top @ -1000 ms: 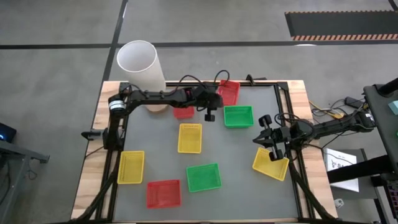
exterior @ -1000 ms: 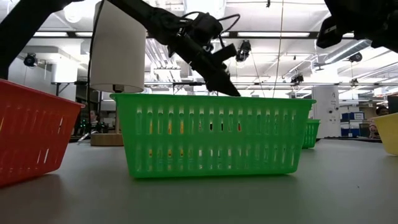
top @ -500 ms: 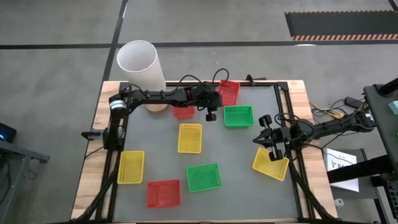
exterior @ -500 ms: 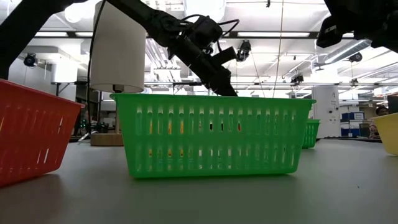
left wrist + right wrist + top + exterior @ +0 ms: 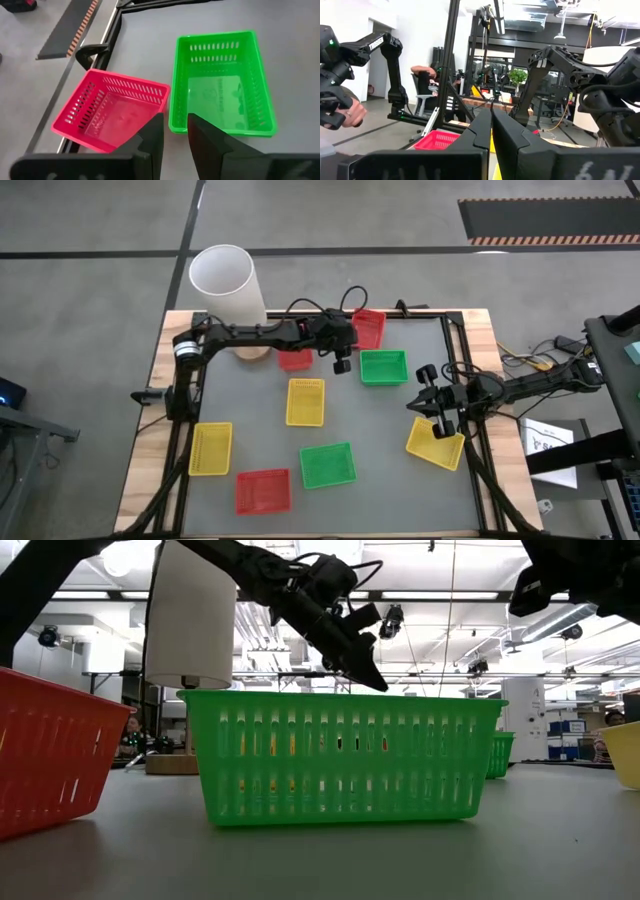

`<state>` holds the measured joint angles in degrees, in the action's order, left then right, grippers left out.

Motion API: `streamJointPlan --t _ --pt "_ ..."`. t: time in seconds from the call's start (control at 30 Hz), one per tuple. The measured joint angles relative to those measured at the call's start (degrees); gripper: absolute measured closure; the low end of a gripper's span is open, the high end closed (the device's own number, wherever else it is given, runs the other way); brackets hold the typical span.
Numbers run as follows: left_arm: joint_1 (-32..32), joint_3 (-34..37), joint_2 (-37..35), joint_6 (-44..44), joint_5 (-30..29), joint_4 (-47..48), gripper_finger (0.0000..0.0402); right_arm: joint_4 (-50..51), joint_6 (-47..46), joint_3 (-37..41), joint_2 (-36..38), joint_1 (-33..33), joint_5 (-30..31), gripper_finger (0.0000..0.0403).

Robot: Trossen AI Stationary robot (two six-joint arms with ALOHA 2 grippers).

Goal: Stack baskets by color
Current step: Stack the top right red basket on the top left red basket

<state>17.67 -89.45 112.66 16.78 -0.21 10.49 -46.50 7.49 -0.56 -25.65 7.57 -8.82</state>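
Observation:
My left gripper (image 5: 174, 134) hangs open near the table's far edge, pointing down and toward the right. It is between a red basket (image 5: 107, 116) that lies askew by the black frame rail and a green basket (image 5: 222, 82) flat on the table. Grey table and the edge of the green basket show between its fingers. Whether one finger touches the red basket's rim, I cannot tell. From above, the gripper (image 5: 349, 348) is beside that red basket (image 5: 368, 328), and a second red basket (image 5: 294, 361) lies under the arm. My right gripper (image 5: 430, 405) is shut and raised at the right edge, over a yellow basket (image 5: 435, 442).
A tall white cylinder (image 5: 228, 285) stands at the far left corner. Spread over the table are a yellow basket (image 5: 305, 401) in the middle, another yellow basket (image 5: 211, 448), a red basket (image 5: 263, 490) and a green basket (image 5: 327, 464) near the front. A person (image 5: 425, 80) sits beyond the table.
My left gripper has rolled a little about its own pointing line and its tips have come up slightly. It stays by the far red basket. The baskets lie where they were.

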Motion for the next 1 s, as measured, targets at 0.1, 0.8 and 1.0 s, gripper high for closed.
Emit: streamJointPlan --t 0.1,0.8,1.0 --pt "-0.5 0.0 -1.2 -0.5 -0.1 1.8 0.0330 0.0 -0.4 0.0 0.0 0.0 0.4 0.0394" --pt "-27.1 19.5 -22.5 -3.3 -2.1 -8.3 0.0331 30.1 -8.3 -15.5 -8.7 0.0 19.5 0.0394" --pt "-29.9 29.3 -29.9 3.2 -6.9 -22.6 0.0331 42.2 -9.0 -26.1 -15.6 -0.1 23.4 0.0394"
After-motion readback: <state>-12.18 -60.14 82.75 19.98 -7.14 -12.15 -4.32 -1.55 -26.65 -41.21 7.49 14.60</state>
